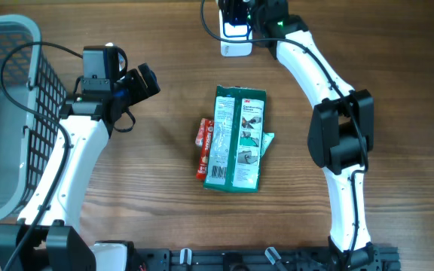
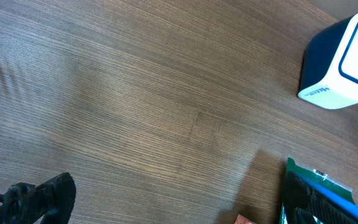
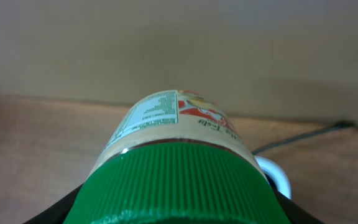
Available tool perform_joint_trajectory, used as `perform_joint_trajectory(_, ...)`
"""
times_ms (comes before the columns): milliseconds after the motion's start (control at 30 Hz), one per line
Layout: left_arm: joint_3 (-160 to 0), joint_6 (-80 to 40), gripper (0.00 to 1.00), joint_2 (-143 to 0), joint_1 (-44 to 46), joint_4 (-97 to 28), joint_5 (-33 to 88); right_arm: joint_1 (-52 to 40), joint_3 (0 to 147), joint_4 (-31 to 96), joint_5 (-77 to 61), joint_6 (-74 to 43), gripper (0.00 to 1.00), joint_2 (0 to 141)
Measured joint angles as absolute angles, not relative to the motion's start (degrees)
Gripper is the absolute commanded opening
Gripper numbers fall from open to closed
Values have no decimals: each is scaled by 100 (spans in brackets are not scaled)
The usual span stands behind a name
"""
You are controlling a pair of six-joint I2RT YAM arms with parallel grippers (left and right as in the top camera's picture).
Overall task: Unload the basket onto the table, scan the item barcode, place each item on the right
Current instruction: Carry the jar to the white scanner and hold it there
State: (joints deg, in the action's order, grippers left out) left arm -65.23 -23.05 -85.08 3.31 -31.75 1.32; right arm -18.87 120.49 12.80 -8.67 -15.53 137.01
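1. Jar (image 3: 166, 124) with a green lid (image 3: 173, 186) sits clamped in the right gripper (image 1: 262, 12), by the barcode scanner (image 1: 236, 34) at the table's (image 1: 164, 226) far edge.
2. Left gripper (image 1: 145, 81) hangs with its jaws wide apart, near the basket (image 1: 6, 113).
3. Green packet (image 1: 237, 139) lies mid-table.

One scanner (image 2: 344, 59), one green-lidded jar (image 3: 173, 168), one green packet (image 1: 237, 139), one red packet (image 1: 203, 147), one basket (image 1: 10, 28).
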Motion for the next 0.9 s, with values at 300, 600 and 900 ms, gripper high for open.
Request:
perform_joint_trajectory(300, -6523, -2305, 100, -8508, 331, -3173, 132, -1909, 12049, 757, -462, -1933, 7, 13911)
perform_joint_trajectory(600, -6523, -2305, 100, -8508, 331, -3175, 132, -1909, 12049, 633, -248, -2049, 8, 14180)
perform_joint_trajectory(900, -6523, -2305, 100, -8508, 331, -3173, 132, -1909, 12049, 681, -246, -2062, 8, 14180)
